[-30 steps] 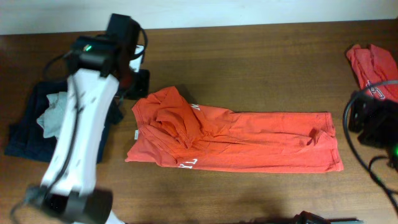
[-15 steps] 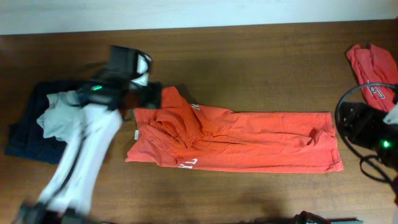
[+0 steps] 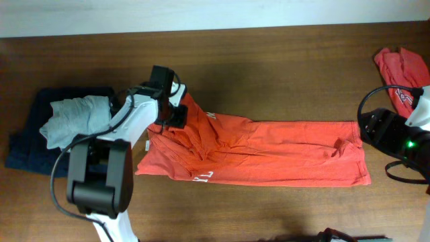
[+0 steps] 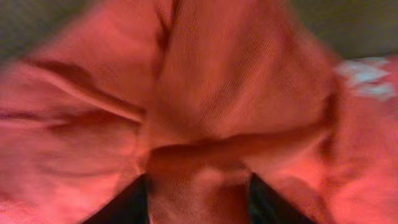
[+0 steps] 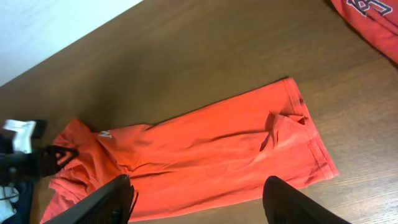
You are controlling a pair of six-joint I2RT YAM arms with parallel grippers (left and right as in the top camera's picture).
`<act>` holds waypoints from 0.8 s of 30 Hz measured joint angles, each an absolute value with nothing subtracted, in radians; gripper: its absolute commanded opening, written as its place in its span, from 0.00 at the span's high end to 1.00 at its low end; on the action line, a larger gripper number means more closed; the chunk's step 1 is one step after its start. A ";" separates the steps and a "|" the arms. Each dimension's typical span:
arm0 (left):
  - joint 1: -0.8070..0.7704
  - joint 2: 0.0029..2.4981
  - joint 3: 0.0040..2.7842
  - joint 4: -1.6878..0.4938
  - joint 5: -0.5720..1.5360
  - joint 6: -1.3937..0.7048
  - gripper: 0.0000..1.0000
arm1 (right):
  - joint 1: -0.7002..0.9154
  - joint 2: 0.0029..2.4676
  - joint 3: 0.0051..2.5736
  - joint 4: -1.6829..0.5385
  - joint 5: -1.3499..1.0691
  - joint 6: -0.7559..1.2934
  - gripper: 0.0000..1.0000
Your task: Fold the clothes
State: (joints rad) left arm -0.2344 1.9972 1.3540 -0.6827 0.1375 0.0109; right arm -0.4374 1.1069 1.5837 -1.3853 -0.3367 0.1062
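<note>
**Fold partway: one shirt in a strip, one not begun**

Orange shirt [image 3: 269, 151] lies in the middle of the counter [image 3: 282, 60], doubled lengthwise into a strip running 9 to 3 o'clock. Its 9 o'clock end is bunched, not flat. Left hand [image 3: 175, 115] sits in that bunch with cloth between the fingers; I cannot tell whether it grips. Right hand [image 5: 202, 199] hangs wide and empty at the 3 o'clock end. Cross folds remain, I judge. Second red shirt [image 3: 402, 72], crumpled at 2 o'clock, is not begun.

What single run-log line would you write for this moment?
task: fold clothes | left hand: at bunched end of T-shirt, grip unclear | right hand: open, empty
</note>
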 measured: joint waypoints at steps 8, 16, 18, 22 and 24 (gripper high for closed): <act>-0.234 2.020 1.366 -0.738 0.147 0.023 0.99 | -0.437 1.107 1.584 -1.387 -0.337 0.106 0.28; -0.228 1.922 1.420 -0.872 0.147 0.023 0.99 | -0.437 1.108 1.584 -1.388 -0.337 0.106 0.28; -0.228 1.875 1.428 -0.903 0.146 0.023 0.99 | -0.437 1.108 1.584 -1.388 -0.337 0.106 0.28; -0.228 1.815 1.442 -0.972 0.135 0.023 0.92 | -0.437 1.108 1.584 -1.388 -0.337 0.106 0.28; -0.228 1.809 1.444 -1.011 0.126 0.023 0.92 | -0.437 1.108 1.584 -1.388 -0.337 0.105 0.28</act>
State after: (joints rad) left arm -0.2279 1.8091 1.4441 -1.0111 0.1261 0.0235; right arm -0.4374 1.1076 1.5837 -1.3876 -0.3367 0.1055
